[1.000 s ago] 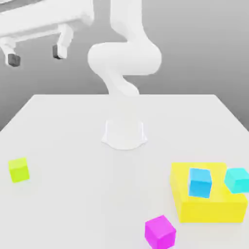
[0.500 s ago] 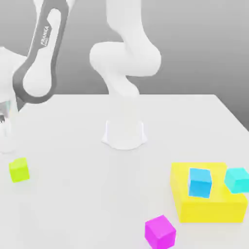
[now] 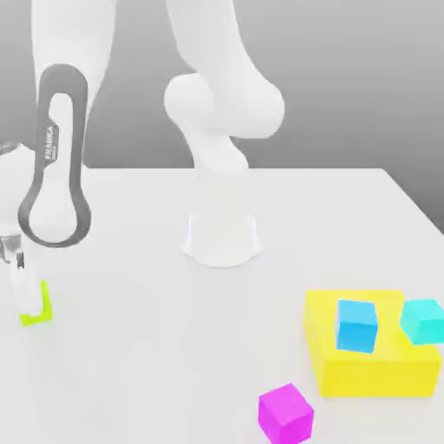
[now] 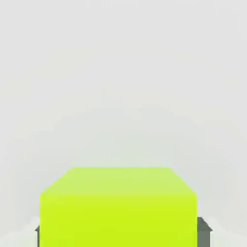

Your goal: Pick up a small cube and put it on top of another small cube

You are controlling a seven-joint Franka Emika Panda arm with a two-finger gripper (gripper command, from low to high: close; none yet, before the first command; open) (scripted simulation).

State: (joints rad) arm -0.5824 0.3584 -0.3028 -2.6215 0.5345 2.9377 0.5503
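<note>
The small lime yellow-green cube (image 3: 45, 303) sits on the white table (image 3: 156, 347) at the exterior view's left. My gripper (image 3: 31, 303) has come down over it, with a white finger (image 3: 28, 293) covering most of the cube's front. In the hand view the cube (image 4: 118, 207) lies between two dark pads (image 4: 203, 232), one against each side face. The gripper is shut on the cube, and the cube rests on the table. Another small cube, blue (image 3: 356, 325), stands on the big flat yellow block (image 3: 368, 368) at the exterior view's right.
A cyan cube (image 3: 423, 320) stands at the yellow block's right edge. A magenta cube (image 3: 285, 413) lies near the table's front edge. The arm's round base (image 3: 222, 238) is at the table's middle back.
The arm swung down from high at the exterior view's upper left to the lime cube. Its fingers went from open to shut on the cube. The cube has not moved.
</note>
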